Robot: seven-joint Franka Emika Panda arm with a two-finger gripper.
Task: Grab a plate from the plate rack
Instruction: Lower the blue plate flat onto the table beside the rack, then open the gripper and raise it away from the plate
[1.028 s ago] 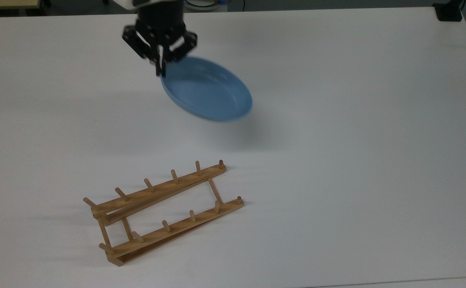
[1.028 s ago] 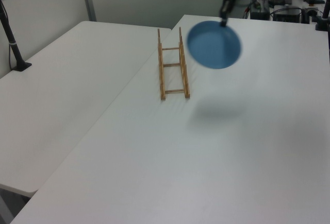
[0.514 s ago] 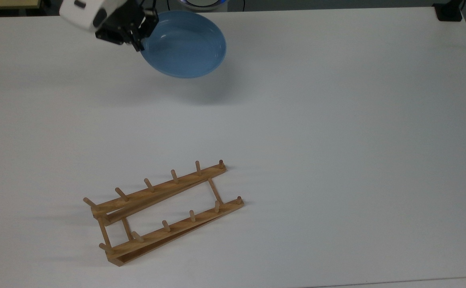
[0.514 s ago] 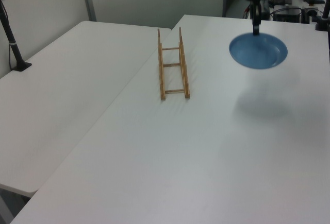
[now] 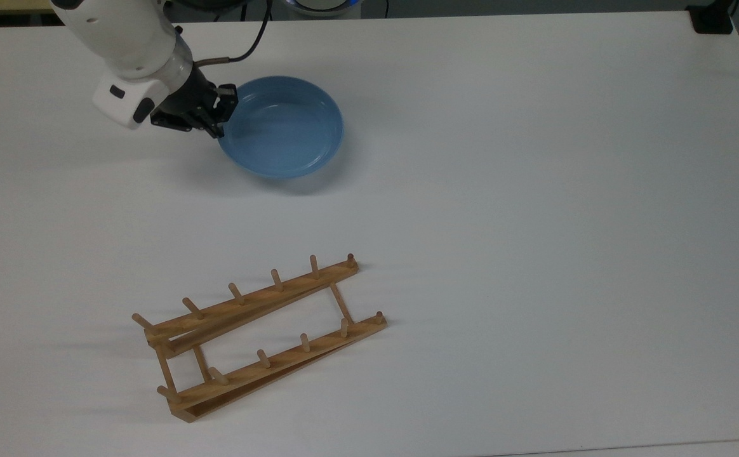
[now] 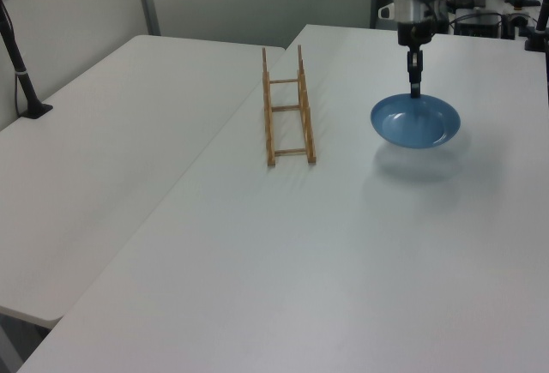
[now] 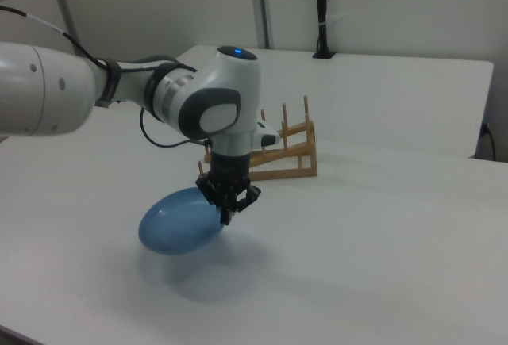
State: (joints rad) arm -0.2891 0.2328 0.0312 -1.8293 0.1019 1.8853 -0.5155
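Upper left of the top view, the tool (image 5: 218, 120) pinches the plate (image 5: 284, 127) by its rim, hollow side up, hanging just above the worktop (image 5: 534, 190), well apart from the plate rack (image 5: 258, 336), probably for setting down flat.

White arm (image 7: 48, 87), black claw (image 7: 228, 206)

Arm reaching down, wrist bent

Pincer (image 5: 219, 120) points downward, fingers clamped on the plate (image 5: 284, 127) rim, white forearm rising behind it.
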